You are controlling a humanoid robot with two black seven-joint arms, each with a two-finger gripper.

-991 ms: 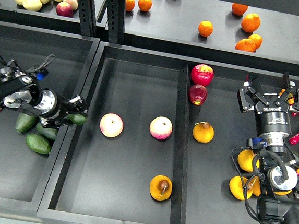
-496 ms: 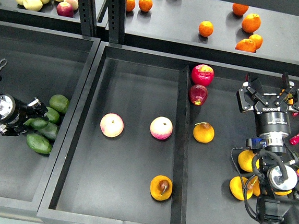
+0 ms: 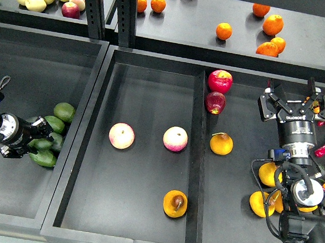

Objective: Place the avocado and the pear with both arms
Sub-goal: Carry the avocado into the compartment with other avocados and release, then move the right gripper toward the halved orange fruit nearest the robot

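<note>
Matte black trays hold a round pear, brown-spotted. Left gripper among smooth avocados, grip unclear; right gripper spread, empty.

1. A single head view looks forward and steeply down from above onto dark trays.
2. Far shelves fill the top; both arms enter from the sides.

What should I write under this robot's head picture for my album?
Left gripper reaches into the avocado pile while the spotted pear waits in the middle tray.
</note>
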